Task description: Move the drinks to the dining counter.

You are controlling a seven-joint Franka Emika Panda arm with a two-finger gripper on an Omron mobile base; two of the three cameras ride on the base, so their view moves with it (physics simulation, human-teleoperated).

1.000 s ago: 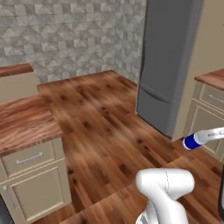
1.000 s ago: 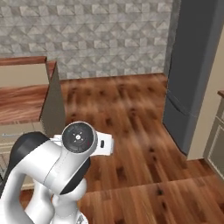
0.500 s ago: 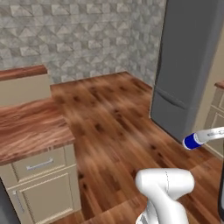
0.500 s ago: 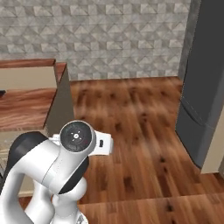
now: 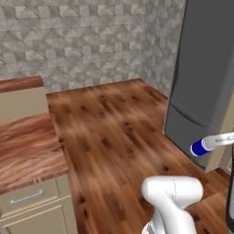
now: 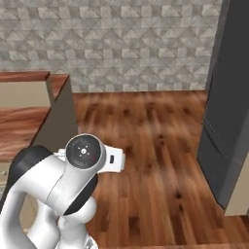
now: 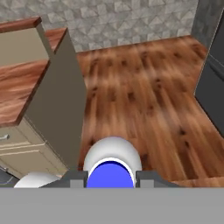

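— Where's the drink right now?

— I have the small blue-and-white bottle (image 7: 111,168) sitting between the two dark finger tips of the gripper (image 7: 111,176) in the hand view, its white body toward the camera's far side and the blue cap nearest me. In the left base view the same bottle (image 5: 211,144) lies on its side in the air at the right edge, above the floor and in front of the fridge.

— So the claw is closed on it?

— Yes, the jaws stand narrow, one on each side of the bottle, gripping it.

— And the dining counter?

— I see the reddish-brown wood-grain top of the dining counter (image 5: 25,151) at the left of the left base view, over beige drawers, well apart from the bottle. In the hand view it (image 7: 19,89) lies to the upper left, with its beige end panel between it and the wooden floor (image 7: 144,96).

— Anything else around?

— A tall dark-grey fridge (image 5: 205,77) on the right and a patterned grey stone wall (image 6: 121,44) at the back.
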